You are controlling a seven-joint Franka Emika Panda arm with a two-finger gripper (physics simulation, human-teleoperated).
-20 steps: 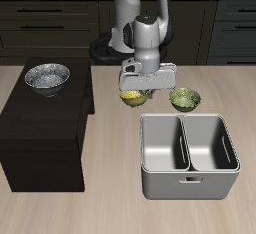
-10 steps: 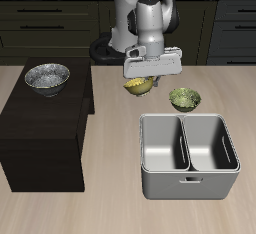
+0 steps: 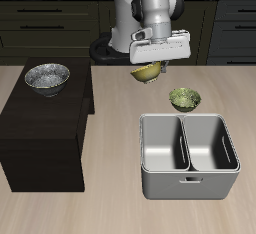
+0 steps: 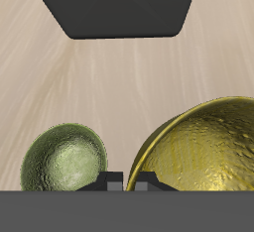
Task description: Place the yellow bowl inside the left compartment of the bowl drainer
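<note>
End effector point(image 3: 148, 68) gripping yellow bowl point(image 3: 147, 73), no lettering

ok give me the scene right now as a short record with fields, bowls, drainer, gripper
yellow bowl: held in the air, tilted, above the table behind the drainer
gripper: shut on the yellow bowl's rim
bowl drainer: on the table near its front edge, both wells empty
olive-green bowl: on the table just behind the drainer
silver metal bowl: on the dark cabinet
task state: bowl lifted, not yet over the drainer

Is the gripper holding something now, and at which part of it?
Yes. The gripper holds the yellow bowl by its rim, lifted above the table.
</note>
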